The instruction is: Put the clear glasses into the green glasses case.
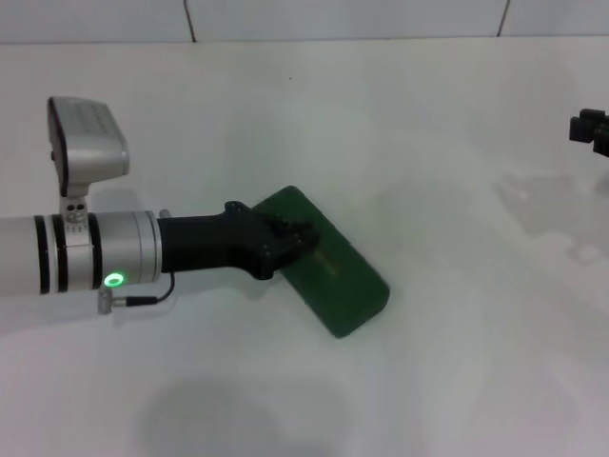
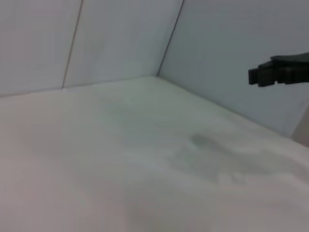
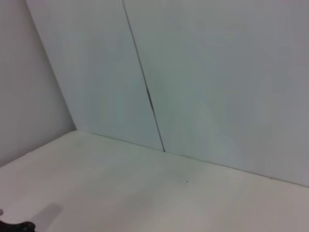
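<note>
The green glasses case (image 1: 328, 271) lies shut on the white surface (image 1: 457, 381), its long axis running diagonally away from the left gripper (image 1: 303, 234), whose fingers rest over the case's near end; they are nearly closed. The right gripper (image 1: 592, 129) hangs well apart at the far edge. The clear glasses are nowhere visible.

Even, bright, diffuse light falls on the white surface (image 1: 457, 381), which shows soft grey shadows and no hard glare. The left arm (image 1: 86, 252) and the case (image 1: 333, 267) look slightly soft. Both wrist views are hazy, with blurred foregrounds.
</note>
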### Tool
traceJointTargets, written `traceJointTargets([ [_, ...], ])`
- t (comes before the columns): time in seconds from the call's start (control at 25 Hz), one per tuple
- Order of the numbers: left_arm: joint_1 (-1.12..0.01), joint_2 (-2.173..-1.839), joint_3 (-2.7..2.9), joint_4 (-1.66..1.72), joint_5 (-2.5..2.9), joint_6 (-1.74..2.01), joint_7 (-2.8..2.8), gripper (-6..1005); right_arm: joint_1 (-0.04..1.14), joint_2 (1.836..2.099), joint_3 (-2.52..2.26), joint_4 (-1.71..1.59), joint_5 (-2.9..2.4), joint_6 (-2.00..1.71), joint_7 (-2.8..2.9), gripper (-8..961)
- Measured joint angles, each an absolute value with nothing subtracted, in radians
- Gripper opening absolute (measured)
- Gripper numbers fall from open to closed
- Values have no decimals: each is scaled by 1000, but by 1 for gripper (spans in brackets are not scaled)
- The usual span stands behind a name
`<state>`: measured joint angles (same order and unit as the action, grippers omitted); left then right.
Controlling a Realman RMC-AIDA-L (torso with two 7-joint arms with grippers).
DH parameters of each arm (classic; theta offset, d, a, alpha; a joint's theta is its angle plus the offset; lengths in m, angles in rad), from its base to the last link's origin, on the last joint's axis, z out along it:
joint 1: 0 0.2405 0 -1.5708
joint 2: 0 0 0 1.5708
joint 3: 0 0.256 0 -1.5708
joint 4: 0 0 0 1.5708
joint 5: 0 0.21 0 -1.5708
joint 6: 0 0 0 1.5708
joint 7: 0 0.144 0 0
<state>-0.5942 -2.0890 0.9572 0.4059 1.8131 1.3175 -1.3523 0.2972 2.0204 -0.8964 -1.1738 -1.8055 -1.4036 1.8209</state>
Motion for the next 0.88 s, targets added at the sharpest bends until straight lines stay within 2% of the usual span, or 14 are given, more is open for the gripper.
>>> traceJointTargets([
  [0.56, -536, -2084, 947, 481, 1742, 1506, -1325, 166, 328, 2017, -911, -1131, -1812, -1414, 1798, 160],
  [0.88, -443, -2045, 945, 570, 1566, 1823, -1144, 220, 329, 2022, -965, -1061, -1694, -1535, 1650, 161],
])
